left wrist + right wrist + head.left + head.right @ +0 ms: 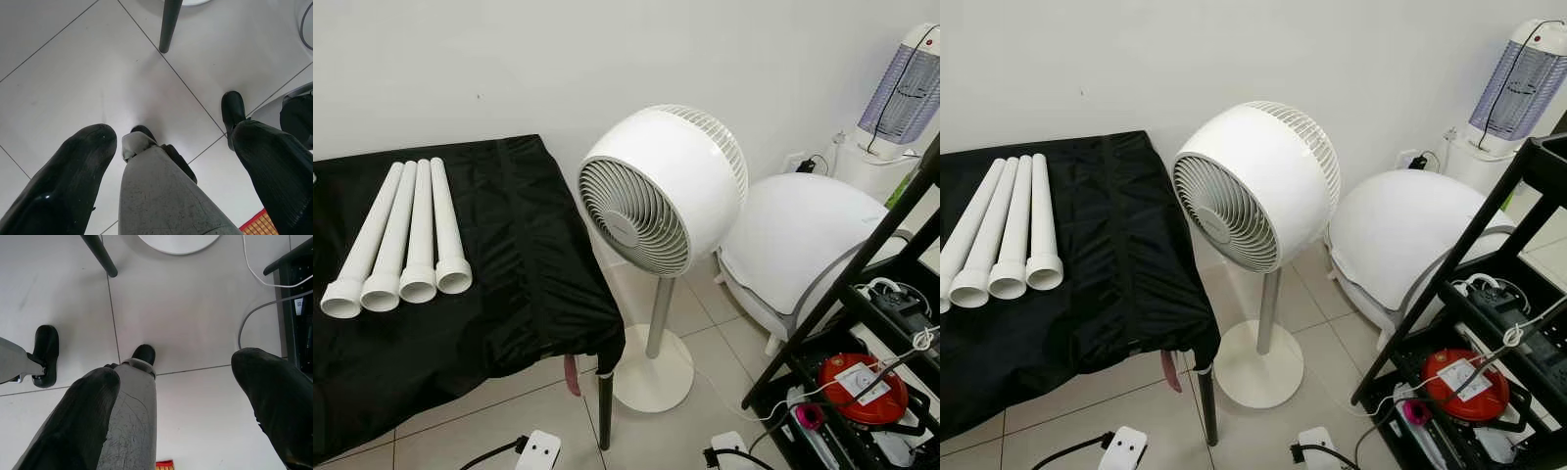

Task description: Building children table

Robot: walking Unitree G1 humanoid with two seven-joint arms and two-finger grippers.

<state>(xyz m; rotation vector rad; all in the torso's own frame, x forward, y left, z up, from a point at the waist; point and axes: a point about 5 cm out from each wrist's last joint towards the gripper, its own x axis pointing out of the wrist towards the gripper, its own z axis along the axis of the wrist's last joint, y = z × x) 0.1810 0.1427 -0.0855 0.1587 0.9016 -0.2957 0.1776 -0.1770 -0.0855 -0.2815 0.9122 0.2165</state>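
Broadly, label by label, biggest thing first.

Bench: a bench [489, 323] draped in black cloth fills the head view from 8 to 11 o'clock; one dark leg [605, 411] drops to the tiled floor [73, 73] at its near corner.

Fan: a white pedestal fan [656, 201] stands just beside that corner, at the centre, its round base on the tiles.

Clutter: a white domed thing [803, 235] sits at 3 o'clock, a black rack [891, 294] with a red disc [862, 387] at 4 to 5 o'clock.

Table legs: four white tubes [401, 240] lie side by side on the cloth at 9 o'clock, touching one another, flared ends toward the robot, long axes running away toward the wall.

Left hand: the left hand [176, 166] hangs low over the tiles, fingers spread apart and holding nothing.

Right hand: the right hand [181, 401] hangs likewise, released and empty.

Key relation: the tubes lie up and well to the robot's left of both hands, so the left arm looks the nearer; a grasp across a tube, square to its long axis, seems the likely call.
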